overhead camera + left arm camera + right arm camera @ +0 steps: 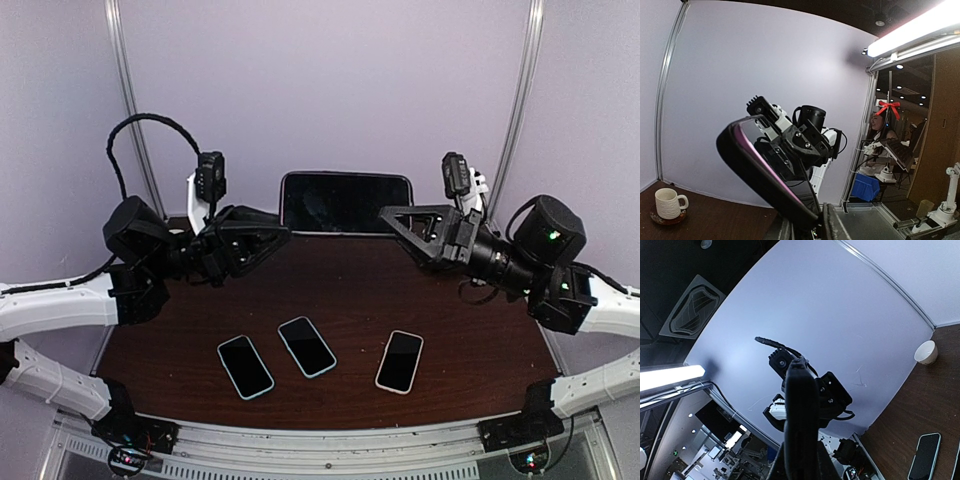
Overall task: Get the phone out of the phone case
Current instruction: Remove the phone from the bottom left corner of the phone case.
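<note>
A black phone in its dark phone case point(345, 203) hangs on its long edge above the back of the table, held at both ends. My left gripper point(283, 236) grips its left end. In the left wrist view the case point(747, 160), with a thin purple line along its edge, rises slantwise out of my left gripper point(807, 222), whose jaws press on its lower end. My right gripper point(388, 214) is shut on the right end. In the right wrist view the case point(800, 405) stands edge-on between that gripper's point(800, 467) jaws.
Three more phones lie flat on the brown table near the front: one at the left point(245, 366), one in the middle point(306, 346), one at the right point(400, 361). A white cup point(668, 203) on a coaster stands at the far right.
</note>
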Action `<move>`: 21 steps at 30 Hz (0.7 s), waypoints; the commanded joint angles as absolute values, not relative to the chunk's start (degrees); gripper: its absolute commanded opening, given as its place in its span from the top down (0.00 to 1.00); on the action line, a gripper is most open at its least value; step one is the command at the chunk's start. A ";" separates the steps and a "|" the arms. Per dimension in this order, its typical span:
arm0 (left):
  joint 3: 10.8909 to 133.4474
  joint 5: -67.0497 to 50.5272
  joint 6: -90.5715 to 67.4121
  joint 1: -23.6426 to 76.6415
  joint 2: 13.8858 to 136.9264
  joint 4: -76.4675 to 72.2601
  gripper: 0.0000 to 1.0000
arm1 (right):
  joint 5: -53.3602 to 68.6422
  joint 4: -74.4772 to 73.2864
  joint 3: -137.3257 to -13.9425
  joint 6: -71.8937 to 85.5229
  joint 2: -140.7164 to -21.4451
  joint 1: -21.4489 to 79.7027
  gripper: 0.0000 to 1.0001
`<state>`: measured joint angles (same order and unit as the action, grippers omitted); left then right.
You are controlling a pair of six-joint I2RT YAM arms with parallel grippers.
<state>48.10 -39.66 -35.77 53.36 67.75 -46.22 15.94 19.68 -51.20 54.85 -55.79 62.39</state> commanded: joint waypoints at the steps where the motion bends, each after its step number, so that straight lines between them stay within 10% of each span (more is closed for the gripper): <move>1: 48.84 -40.69 -33.14 53.30 68.48 -55.33 0.87 | 18.77 27.84 -48.19 67.68 -56.88 61.70 1.00; 21: 47.24 -36.59 -38.71 51.77 74.23 -65.39 0.96 | 26.71 38.49 -46.17 73.39 -58.70 62.13 1.00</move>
